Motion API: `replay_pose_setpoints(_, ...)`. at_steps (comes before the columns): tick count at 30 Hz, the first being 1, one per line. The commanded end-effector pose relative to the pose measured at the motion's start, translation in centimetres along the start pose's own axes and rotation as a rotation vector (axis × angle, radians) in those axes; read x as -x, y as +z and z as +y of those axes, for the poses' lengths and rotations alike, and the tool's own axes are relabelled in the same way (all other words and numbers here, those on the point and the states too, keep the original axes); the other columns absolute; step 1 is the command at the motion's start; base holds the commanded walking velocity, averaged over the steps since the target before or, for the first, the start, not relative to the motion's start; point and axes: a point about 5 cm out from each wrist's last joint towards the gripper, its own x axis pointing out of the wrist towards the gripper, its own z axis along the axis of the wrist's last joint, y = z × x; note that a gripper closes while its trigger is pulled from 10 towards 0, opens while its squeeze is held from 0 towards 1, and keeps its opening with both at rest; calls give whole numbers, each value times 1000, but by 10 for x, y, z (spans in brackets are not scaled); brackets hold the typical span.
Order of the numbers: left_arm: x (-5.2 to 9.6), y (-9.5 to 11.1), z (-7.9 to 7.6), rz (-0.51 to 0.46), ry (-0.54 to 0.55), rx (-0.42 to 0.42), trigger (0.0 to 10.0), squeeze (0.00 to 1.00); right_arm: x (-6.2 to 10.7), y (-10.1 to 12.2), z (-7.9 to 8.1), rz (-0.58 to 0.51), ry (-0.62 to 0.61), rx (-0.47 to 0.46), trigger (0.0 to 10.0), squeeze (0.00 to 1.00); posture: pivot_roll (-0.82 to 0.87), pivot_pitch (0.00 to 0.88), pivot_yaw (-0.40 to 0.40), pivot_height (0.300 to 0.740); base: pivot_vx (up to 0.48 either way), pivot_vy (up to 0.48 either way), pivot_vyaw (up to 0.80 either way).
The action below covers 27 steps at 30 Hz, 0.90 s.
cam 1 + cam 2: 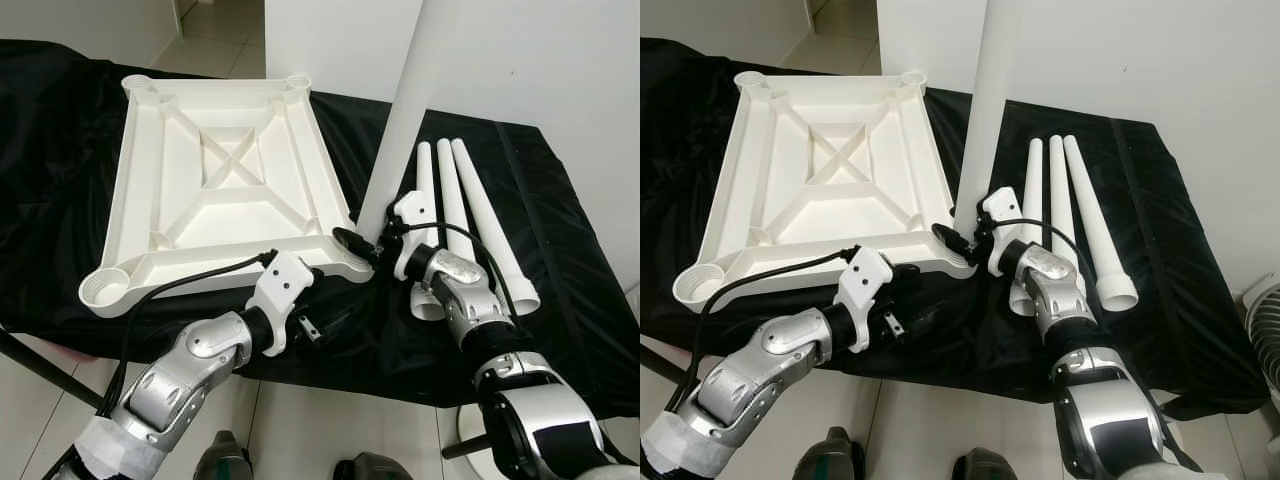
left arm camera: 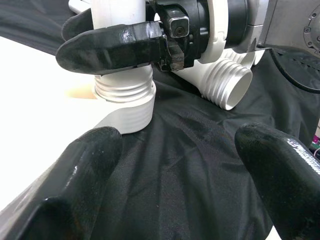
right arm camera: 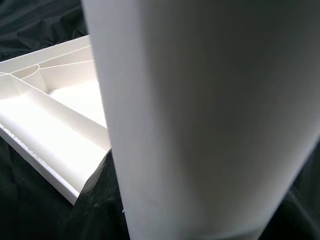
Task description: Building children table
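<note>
- The white tabletop [image 1: 225, 190] lies upside down, ribs showing, on the black-draped table [image 1: 560, 300], filling the upper left and centre of the left eye view.
- It has a round socket at each corner. The one at lower left [image 1: 105, 292] stands empty, and the two far ones at the top of the frame look empty as well.
- The right gripper [image 1: 362, 245], at centre frame, has its fingers closed around the foot of one white leg [image 1: 405, 110], which rises steeply to the top edge of the picture.
- In the left wrist view the leg's threaded end [image 2: 122, 90] sits at or just inside the near-right corner socket [image 2: 127, 112]. I cannot tell how deep it has gone, so I judge this leg to be part-way seated and not yet tight.
- The left gripper [image 2: 185, 170] waits just beside that corner, low over the cloth at lower centre of the left eye view. Its fingers are spread wide and hold nothing.
- Three more legs [image 1: 455, 215] lie side by side on the cloth at centre right, threaded ends toward the robot, untouched.
- By my reckoning the first of four legs is going in. Left to do: finish it, fit the other three, and turn the table upright.
</note>
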Motion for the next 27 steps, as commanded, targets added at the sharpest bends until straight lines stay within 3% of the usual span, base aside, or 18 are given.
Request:
replay_pose_setpoints(1,0,0,-6,9,-64,-7,10000,0,2,-4,-3,36,-1,5,0,0,85,12,-49,740,0,0,0)
replay_pose_setpoints(2,0,0,-6,10,-65,-4,10000,0,3,-5,-4,42,-11,7,4314,0,85,12,-49,740,0,0,0)
replay_pose_setpoints(3,0,0,-6,10,-65,-4,10000,0,3,-5,-4,42,-11,7,4314,0,85,12,-49,740,0,0,0)
replay_pose_setpoints(4,0,-1,-6,11,-65,-1,10000,0,3,-5,-5,42,-20,4,10000,0,83,15,-52,740,0,0,0)
replay_pose_setpoints(9,1,-1,-8,7,-66,2,10000,0,2,-4,-6,29,-67,20,10000,0,84,22,-59,740,0,0,0)
replay_pose_setpoints(14,2,-1,-9,-6,-52,13,10000,0,1,-2,-6,8,-224,39,10000,0,85,29,-65,740,0,0,0)
replay_pose_setpoints(15,2,-1,-9,-9,-41,2,10000,0,1,-1,-3,-17,-327,31,10000,0,79,33,-63,740,0,0,0)
replay_pose_setpoints(16,2,-1,-9,-9,-41,2,10000,0,1,-1,-3,-17,-327,31,10000,0,79,33,-63,740,0,0,0)
replay_pose_setpoints(23,4,2,-7,-42,-56,8,10000,0,0,-8,19,-49,-575,-74,10000,0,68,32,-58,740,0,0,0)
replay_pose_setpoints(27,3,2,-5,-36,-48,10,10000,0,-1,-12,29,-56,-642,-103,10000,0,67,29,-57,740,0,0,0)
